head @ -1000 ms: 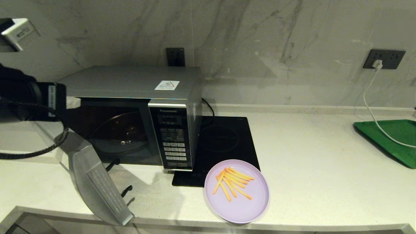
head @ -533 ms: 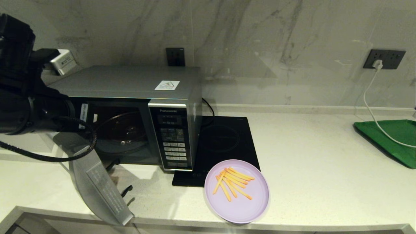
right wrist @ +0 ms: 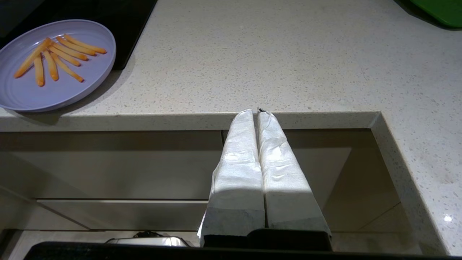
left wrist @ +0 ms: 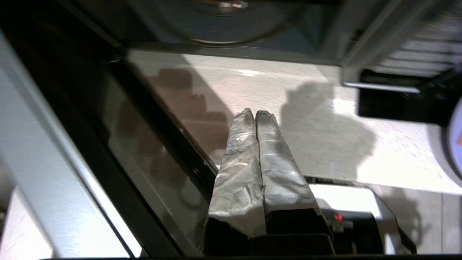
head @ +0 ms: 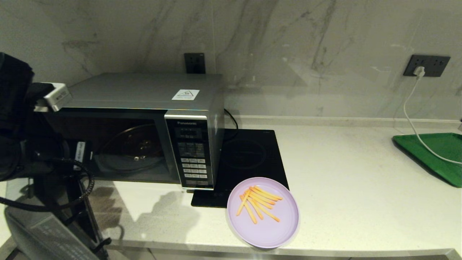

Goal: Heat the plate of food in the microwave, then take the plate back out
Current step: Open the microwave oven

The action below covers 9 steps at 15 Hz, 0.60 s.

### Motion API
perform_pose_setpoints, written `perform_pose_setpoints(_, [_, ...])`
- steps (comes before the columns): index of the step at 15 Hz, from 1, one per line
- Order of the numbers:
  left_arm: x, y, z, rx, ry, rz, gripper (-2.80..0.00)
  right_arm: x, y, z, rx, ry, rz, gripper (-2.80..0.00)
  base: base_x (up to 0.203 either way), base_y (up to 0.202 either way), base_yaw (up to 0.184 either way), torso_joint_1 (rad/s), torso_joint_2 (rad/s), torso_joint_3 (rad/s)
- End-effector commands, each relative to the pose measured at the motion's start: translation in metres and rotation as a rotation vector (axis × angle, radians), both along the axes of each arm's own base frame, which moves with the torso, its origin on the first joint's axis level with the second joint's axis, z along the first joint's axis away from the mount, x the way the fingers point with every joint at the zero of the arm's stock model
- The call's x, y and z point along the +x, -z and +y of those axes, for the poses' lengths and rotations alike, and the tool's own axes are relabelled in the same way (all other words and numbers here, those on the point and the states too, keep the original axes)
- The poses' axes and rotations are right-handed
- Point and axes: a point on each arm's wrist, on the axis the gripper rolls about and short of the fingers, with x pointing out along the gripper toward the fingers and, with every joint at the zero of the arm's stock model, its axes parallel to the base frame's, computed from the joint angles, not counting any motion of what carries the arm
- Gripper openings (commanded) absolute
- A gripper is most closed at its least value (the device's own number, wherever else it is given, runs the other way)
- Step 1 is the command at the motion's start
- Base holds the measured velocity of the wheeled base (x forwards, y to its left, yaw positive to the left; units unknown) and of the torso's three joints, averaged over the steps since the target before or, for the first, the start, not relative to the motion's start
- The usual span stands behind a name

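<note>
The silver-grey Panasonic microwave (head: 144, 90) stands at the back left with its door (head: 39, 234) swung wide open toward the front left, baring the glass turntable (head: 130, 151). The lilac plate of food (head: 267, 229) holding orange-yellow fries (head: 258, 204) rests at the counter's front edge, right of the microwave. My left arm (head: 25, 144) hangs in front of the open cavity. In the left wrist view my left gripper (left wrist: 255, 112) is shut and empty beside the door's dark glass (left wrist: 144, 144). My right gripper (right wrist: 257, 111) is shut and empty, higher than the counter and just out past its front edge, right of the plate (right wrist: 36, 95).
A flat black induction hob (head: 249, 155) lies right of the microwave, with the plate overlapping its front corner. A green tray (head: 440, 155) sits at the far right with a white cable (head: 411, 119) running across it from a wall socket (head: 426, 65).
The microwave door has swung farther open toward the front left. My left arm has dropped lower along with it. The plate has not moved.
</note>
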Motion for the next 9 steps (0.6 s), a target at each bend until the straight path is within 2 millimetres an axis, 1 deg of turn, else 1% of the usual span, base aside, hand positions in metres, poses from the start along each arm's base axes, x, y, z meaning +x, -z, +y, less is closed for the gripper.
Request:
perform_pose_setpoints(1, [-0.022, -0.012, 0.016, -0.009, -0.06, -0.069, -2.8, 0.0, 0.0, 0.0, 0.001, 0.0, 0.001, -2.8, 0.0, 0.0, 0.0, 0.0, 0.0, 0.0])
perform_pose_setpoints(3, [-0.035, -0.021, 0.025, 0.003, -0.088, -0.116, -2.8, 0.0, 0.0, 0.0, -0.001, 0.0, 0.001, -2.8, 0.0, 0.0, 0.0, 0.0, 0.0, 0.0])
perform_pose_setpoints(6, [-0.043, -0.036, 0.036, 0.044, -0.123, -0.17, -2.8, 0.0, 0.0, 0.0, 0.001, 0.0, 0.001, -2.8, 0.0, 0.0, 0.0, 0.0, 0.0, 0.0])
perform_pose_setpoints(7, [-0.044, -0.039, 0.04, 0.053, -0.147, -0.178, -2.8, 0.0, 0.0, 0.0, 0.001, 0.0, 0.002, -2.8, 0.0, 0.0, 0.0, 0.0, 0.0, 0.0])
perform_pose_setpoints(9, [-0.049, -0.036, 0.049, 0.063, -0.197, -0.161, -2.8, 0.0, 0.0, 0.0, 0.001, 0.0, 0.001, -2.8, 0.0, 0.0, 0.0, 0.0, 0.0, 0.0])
